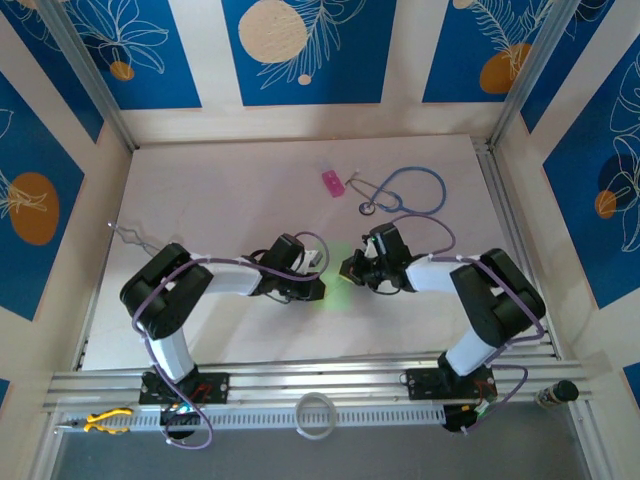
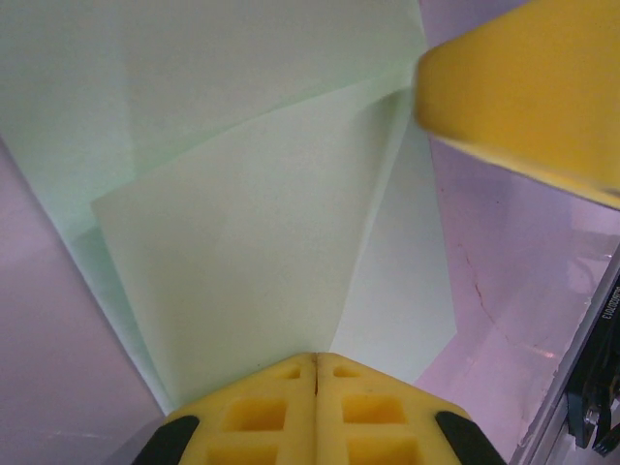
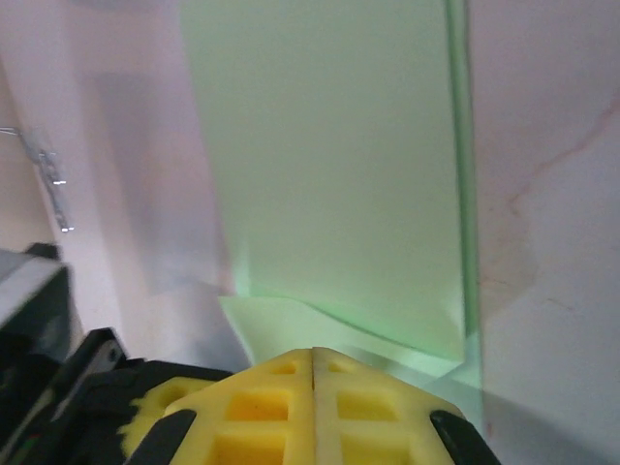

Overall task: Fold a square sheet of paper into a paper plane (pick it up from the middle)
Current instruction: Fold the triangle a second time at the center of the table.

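We're watching the left gripper and the right gripper both sitting with fingers pressed fully together, tips meeting the square sheet of paper. It's lying partly folded in the middle of the table, between the two grippers. We're not managing to tell whether either is pinching it.

No legible txt anywhere. Faint lettering on black part, left wrist view, too blurred to read.
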Action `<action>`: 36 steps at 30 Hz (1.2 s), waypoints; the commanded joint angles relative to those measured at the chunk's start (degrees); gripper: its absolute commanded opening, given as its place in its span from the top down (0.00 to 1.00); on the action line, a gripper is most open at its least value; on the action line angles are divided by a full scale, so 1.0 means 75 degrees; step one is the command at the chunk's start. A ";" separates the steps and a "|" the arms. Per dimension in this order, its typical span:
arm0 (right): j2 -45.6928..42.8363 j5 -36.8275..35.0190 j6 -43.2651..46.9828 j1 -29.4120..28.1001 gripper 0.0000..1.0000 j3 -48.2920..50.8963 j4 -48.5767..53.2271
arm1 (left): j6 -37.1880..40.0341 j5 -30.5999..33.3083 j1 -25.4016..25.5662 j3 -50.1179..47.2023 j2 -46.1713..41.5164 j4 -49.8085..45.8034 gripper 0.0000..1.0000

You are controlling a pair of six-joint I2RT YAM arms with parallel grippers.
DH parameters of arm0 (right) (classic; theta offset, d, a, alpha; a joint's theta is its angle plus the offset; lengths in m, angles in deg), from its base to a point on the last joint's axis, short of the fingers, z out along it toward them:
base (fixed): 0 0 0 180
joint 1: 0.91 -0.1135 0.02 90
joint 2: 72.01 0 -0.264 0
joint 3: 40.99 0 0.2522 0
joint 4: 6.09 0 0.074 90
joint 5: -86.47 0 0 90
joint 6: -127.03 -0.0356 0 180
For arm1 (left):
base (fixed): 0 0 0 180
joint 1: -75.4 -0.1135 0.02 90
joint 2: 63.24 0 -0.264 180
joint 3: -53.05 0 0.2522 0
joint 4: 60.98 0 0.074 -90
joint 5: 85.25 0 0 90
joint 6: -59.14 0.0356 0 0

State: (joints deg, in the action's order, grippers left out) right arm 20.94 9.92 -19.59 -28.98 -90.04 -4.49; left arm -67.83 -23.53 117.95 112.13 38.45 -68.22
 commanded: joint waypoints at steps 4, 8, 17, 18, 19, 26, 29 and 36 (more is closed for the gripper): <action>0.0432 -0.0435 -0.0072 -0.0007 1.00 -0.0022 0.0563 | -0.0007 0.0058 -0.0010 0.0023 -0.0053 -0.0807 0.98; 0.0459 -0.0458 -0.0156 -0.0016 1.00 0.0237 0.0404 | -0.0383 -0.0123 -0.0009 0.0284 -0.0243 -0.0573 0.97; 0.0459 -0.0481 -0.0141 -0.0060 1.00 0.0243 0.0510 | -0.0492 -0.0416 0.0032 0.0914 0.0277 -0.0337 0.94; 0.0455 -0.0481 -0.0134 -0.0055 1.00 0.0243 0.0527 | -0.0448 -0.0428 0.0034 0.0971 0.0331 -0.0351 0.94; 0.0461 -0.0491 -0.0133 -0.0057 1.00 0.0240 0.0552 | -0.0410 -0.0426 0.0035 0.1030 0.0409 -0.0396 0.93; 0.0467 -0.0551 -0.0137 -0.0059 1.00 0.0222 0.0692 | -0.0077 -0.0187 0.0187 0.1354 0.0759 -0.1098 0.90; 0.0483 -0.0566 -0.0104 -0.0054 1.00 0.0214 0.0763 | 0.0066 0.0101 0.0193 0.1218 0.0752 -0.1500 0.90; 0.0567 -0.0598 -0.0039 -0.0046 1.00 0.0179 0.0898 | 0.0045 0.0042 0.0190 0.0346 0.0273 -0.1521 0.88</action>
State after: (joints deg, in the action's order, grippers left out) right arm 23.02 8.83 -20.44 -29.22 -89.67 -4.56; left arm -69.18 -24.12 118.93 118.43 42.04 -73.71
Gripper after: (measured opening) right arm 0.056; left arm 0.116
